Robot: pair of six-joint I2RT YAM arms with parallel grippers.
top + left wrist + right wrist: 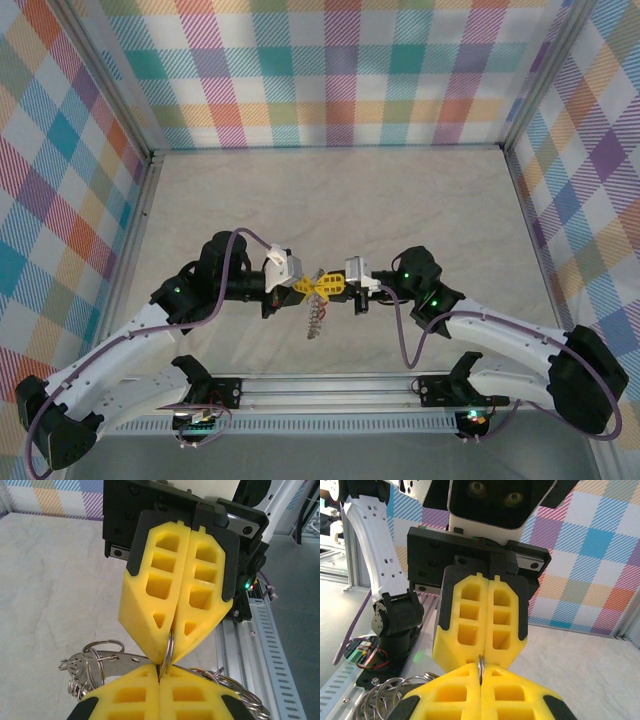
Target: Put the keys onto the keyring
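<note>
My left gripper and right gripper meet tip to tip above the near middle of the table. Both are shut on the same thin split ring, part of the keyring, and it stands edge-on between their yellow fingertips. The rest of the keyring hangs below as a chain-like grey bunch. The left wrist view has my own pads at the bottom, with coiled rings and a flat metal tab behind them. The right wrist view shows the pinched ring and loose rings. The keys are out of view.
The table top is cream and marbled, with plaid walls on three sides. The metal rail carrying both arm bases runs along the near edge, just below the hanging bunch.
</note>
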